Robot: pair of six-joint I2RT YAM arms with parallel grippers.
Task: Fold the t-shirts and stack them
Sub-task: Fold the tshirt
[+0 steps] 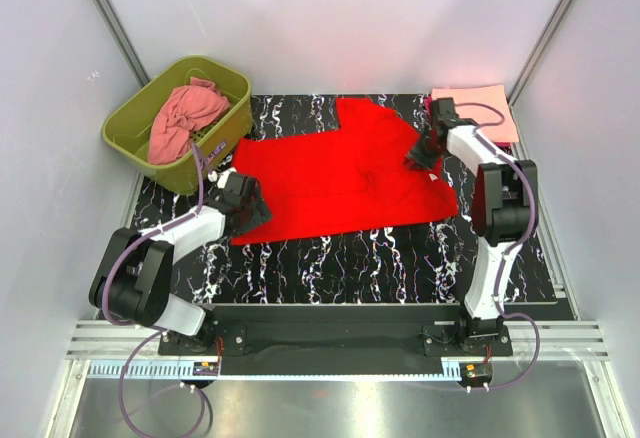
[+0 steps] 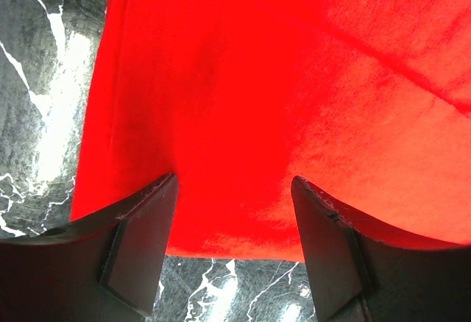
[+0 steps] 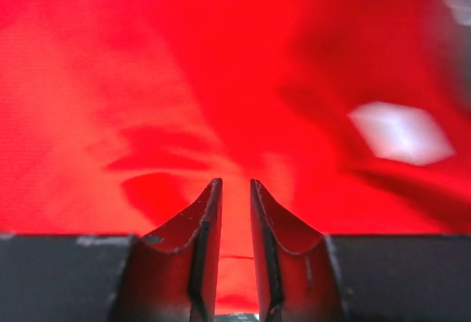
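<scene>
Red t-shirt (image 1: 340, 173): spread flat, centre of marbled table (image 1: 380, 258).
Left gripper (image 2: 234, 182): fingers wide apart, over the shirt's near-left hem.
Right gripper (image 3: 235, 182): at the shirt's right sleeve, narrowed to a slit with red cloth inside; grip cannot be told.

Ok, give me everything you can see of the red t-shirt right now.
The red t-shirt is plain bright red soft cloth, unfolded and spread mostly flat across the middle of the black marbled table, lightly wrinkled near its centre. One part juts toward the far edge. The left end effector stands open over its near-left hem. The right end effector, nearly closed, seems to pinch cloth at its right side.
</scene>
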